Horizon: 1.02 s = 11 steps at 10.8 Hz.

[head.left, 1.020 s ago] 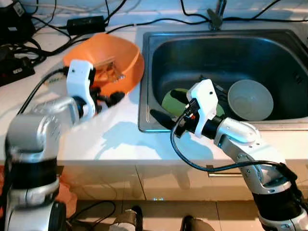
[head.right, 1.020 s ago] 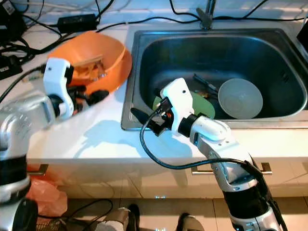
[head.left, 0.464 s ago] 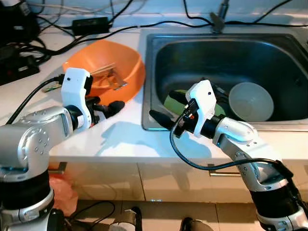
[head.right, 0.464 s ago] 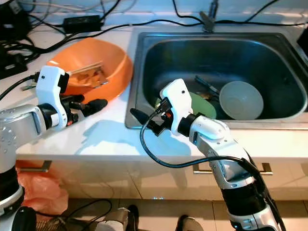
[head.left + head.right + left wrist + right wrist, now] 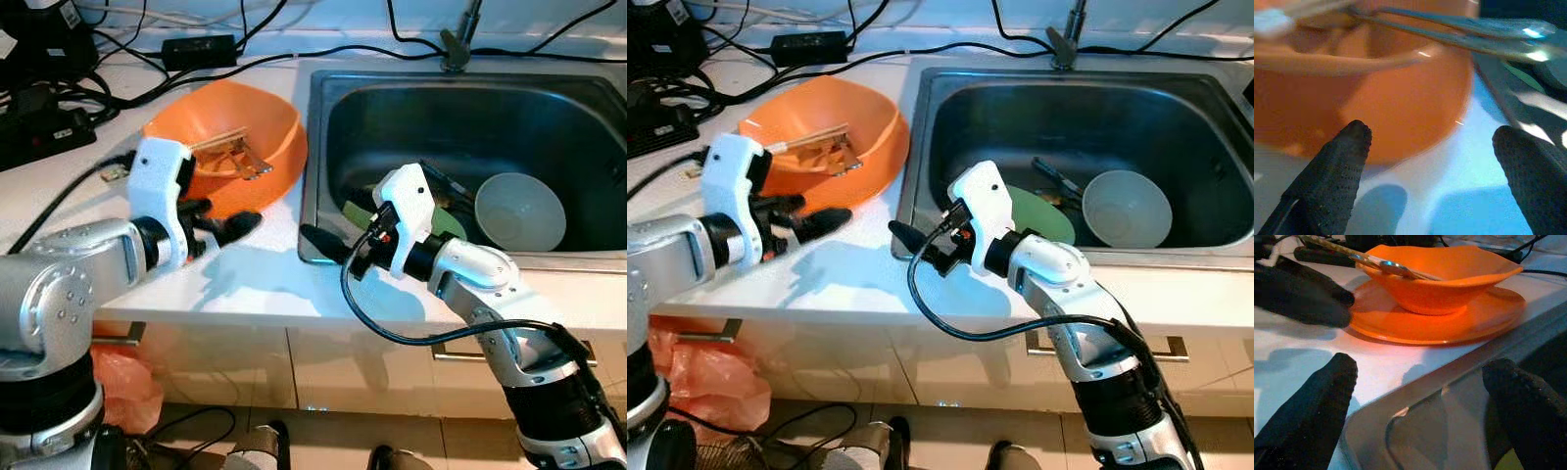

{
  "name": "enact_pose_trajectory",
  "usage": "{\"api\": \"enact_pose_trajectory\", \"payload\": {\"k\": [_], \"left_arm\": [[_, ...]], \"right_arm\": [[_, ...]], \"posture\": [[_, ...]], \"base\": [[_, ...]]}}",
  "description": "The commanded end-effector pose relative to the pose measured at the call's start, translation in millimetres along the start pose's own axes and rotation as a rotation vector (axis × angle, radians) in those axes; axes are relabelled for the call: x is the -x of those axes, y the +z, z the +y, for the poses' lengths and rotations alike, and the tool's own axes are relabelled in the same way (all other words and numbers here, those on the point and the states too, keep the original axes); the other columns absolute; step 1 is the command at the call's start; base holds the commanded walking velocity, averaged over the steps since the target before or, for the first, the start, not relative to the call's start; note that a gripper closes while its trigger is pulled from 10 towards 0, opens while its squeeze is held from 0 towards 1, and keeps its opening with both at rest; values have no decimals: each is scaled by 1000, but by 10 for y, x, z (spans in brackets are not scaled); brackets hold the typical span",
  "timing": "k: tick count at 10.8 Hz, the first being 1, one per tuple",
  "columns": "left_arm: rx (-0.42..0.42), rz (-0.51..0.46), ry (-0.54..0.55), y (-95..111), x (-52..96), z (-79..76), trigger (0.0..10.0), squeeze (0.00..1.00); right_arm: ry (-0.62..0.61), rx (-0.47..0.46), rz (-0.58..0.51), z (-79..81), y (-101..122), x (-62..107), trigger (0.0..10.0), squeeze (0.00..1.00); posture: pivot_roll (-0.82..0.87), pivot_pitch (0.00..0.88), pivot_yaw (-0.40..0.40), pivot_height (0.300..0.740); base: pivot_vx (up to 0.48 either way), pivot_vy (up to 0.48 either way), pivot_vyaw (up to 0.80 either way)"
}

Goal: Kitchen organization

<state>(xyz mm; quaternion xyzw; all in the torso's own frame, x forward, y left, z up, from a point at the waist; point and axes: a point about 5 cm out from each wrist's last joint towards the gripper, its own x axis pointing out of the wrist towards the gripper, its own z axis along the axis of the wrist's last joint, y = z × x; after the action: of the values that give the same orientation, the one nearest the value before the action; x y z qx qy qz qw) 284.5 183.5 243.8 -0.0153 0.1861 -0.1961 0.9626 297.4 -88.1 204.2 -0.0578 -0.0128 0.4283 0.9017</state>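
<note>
An orange bowl (image 5: 230,147) holding metal utensils (image 5: 235,157) stands on an orange plate (image 5: 1449,323) on the white counter, left of the sink (image 5: 392,127). My left gripper (image 5: 220,220) is open just in front of the bowl, low over the counter, with nothing between its fingers (image 5: 1347,152). My right gripper (image 5: 333,217) is open over the sink's front left corner and points toward the orange bowl (image 5: 1444,279). In the sink lie a green plate (image 5: 1043,215), a pale grey bowl (image 5: 519,211) and dark utensils (image 5: 446,186).
Black cables and a power adapter (image 5: 201,49) run along the back of the counter, with black devices (image 5: 39,117) at the far left. The faucet base (image 5: 460,39) stands behind the sink. An orange bag (image 5: 122,387) lies on the floor below.
The camera has shifted, moving the scene a little right. My left arm has risen a little, its gripper staying open before the bowl. The right gripper holds at the sink's corner.
</note>
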Motion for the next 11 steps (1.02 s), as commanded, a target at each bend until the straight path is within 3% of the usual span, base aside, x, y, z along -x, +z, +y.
{"api": "enact_pose_trajectory", "payload": {"k": [1, 3, 5, 10, 11], "left_arm": [[12, -28, 37, 53, -15, 52, 10000, 0], [14, -58, 74, 101, -64, 137, 10000, 0], [25, -71, 87, 59, -242, 230, 10000, 0], [19, -16, 73, -75, -653, 277, 10000, 0], [6, 1, 65, -91, -677, 258, 10000, 0]], "right_arm": [[17, 19, -13, 13, 30, -26, 10000, 0], [12, 18, -15, 15, 25, -34, 10000, 0], [9, 20, -18, 12, 29, -37, 10000, 0], [-14, 30, -18, 25, 26, -3, 10000, 0], [-16, 31, -18, 31, 28, 6, 10000, 0]], "posture": [[167, 133, 46, 740], [159, 130, 52, 740], [144, 130, 57, 740], [110, 137, 85, 740], [106, 142, 88, 740]], "base": [[0, 0, 0], [0, 0, 0], [0, 0, 0], [0, 0, 0], [0, 0, 0]]}}
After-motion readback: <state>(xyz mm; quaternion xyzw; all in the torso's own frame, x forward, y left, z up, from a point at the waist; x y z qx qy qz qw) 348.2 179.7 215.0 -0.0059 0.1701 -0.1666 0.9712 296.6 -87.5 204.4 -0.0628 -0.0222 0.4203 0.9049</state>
